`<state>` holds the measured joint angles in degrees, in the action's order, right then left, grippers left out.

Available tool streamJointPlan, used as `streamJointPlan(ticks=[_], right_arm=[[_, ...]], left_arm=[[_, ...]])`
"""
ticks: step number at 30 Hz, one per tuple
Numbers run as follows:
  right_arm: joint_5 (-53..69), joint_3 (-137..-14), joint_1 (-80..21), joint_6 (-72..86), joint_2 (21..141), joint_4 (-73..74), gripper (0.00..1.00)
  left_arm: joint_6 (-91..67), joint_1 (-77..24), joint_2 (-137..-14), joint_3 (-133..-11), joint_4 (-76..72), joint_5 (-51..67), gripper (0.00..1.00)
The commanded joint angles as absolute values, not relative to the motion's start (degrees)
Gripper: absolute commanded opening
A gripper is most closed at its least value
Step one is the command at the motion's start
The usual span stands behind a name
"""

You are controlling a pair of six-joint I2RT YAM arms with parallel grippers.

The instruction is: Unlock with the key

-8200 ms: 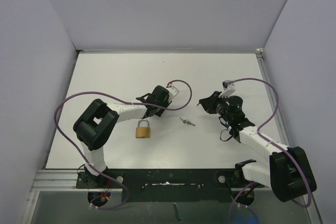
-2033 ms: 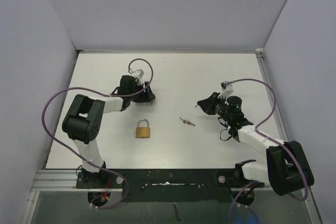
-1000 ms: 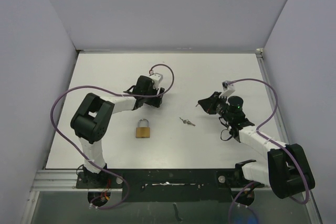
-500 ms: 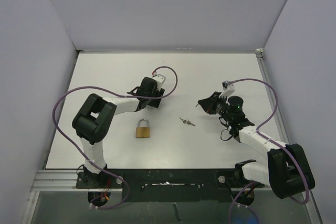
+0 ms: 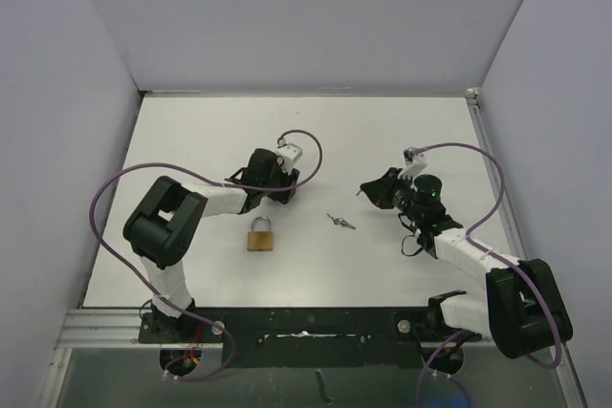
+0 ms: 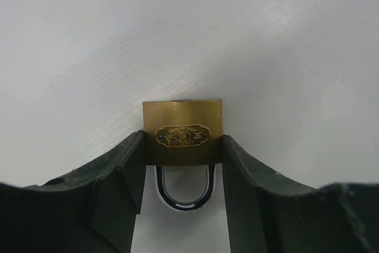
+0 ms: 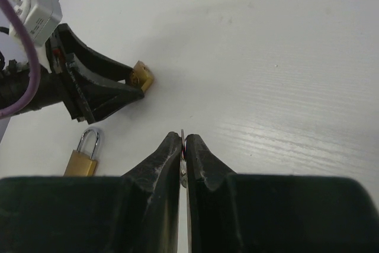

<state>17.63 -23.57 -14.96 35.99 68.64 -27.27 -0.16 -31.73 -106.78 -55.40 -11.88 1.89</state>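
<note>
My left gripper (image 5: pixel 278 182) (image 6: pixel 183 146) is shut on a small brass padlock (image 6: pixel 182 130), gripping its body on both sides with the shackle pointing back toward the wrist. The right wrist view shows this padlock (image 7: pixel 141 78) sticking out of the left fingers (image 7: pixel 100 90) just above the table. My right gripper (image 5: pixel 367 188) (image 7: pixel 182 138) is shut on a thin metal key (image 7: pixel 182 136), whose tip pokes out between the fingertips. It sits right of the left gripper, well apart from it.
A second brass padlock (image 5: pixel 260 234) (image 7: pixel 83 157) lies flat on the white table (image 5: pixel 382 131) nearer the arm bases. A small key (image 5: pixel 339 222) lies on the table between the arms. Grey walls enclose the table on three sides.
My left gripper shifted slightly forward with its padlock. My right arm has stayed still.
</note>
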Motion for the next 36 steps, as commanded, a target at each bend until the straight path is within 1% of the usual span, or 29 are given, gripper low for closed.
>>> streamJointPlan(ticks=[1, 6, 12, 21, 28, 32, 36], right_arm=[[17.6, -25.4, -15.1, 36.2, 69.5, -33.5, 0.00], [14.7, -23.8, -17.3, 37.0, 70.6, -39.3, 0.00], [11.8, -22.3, -20.3, 37.0, 70.9, -46.0, 0.00], [8.3, -23.2, -23.5, 39.9, 69.9, -45.5, 0.00], [6.9, -24.1, -24.9, 43.3, 69.5, -43.3, 0.00], [5.9, -24.1, -25.6, 44.0, 69.2, -42.8, 0.00], [5.5, -24.1, -26.2, 43.9, 68.1, -42.0, 0.00]], left_arm=[[-0.8, -32.7, -98.3, -51.4, -25.1, 14.2, 0.00], [-1.0, -35.4, -95.9, -48.6, -31.9, 19.1, 0.00], [0.4, -38.1, -94.7, -43.5, -43.7, 21.5, 0.00], [2.6, -40.6, -95.7, -37.8, -58.9, 22.0, 0.00], [7.6, -43.4, -97.7, -34.7, -69.6, 19.1, 0.00], [9.3, -44.3, -99.0, -33.9, -73.5, 17.8, 0.00], [10.5, -44.9, -99.4, -33.9, -74.0, 17.3, 0.00]])
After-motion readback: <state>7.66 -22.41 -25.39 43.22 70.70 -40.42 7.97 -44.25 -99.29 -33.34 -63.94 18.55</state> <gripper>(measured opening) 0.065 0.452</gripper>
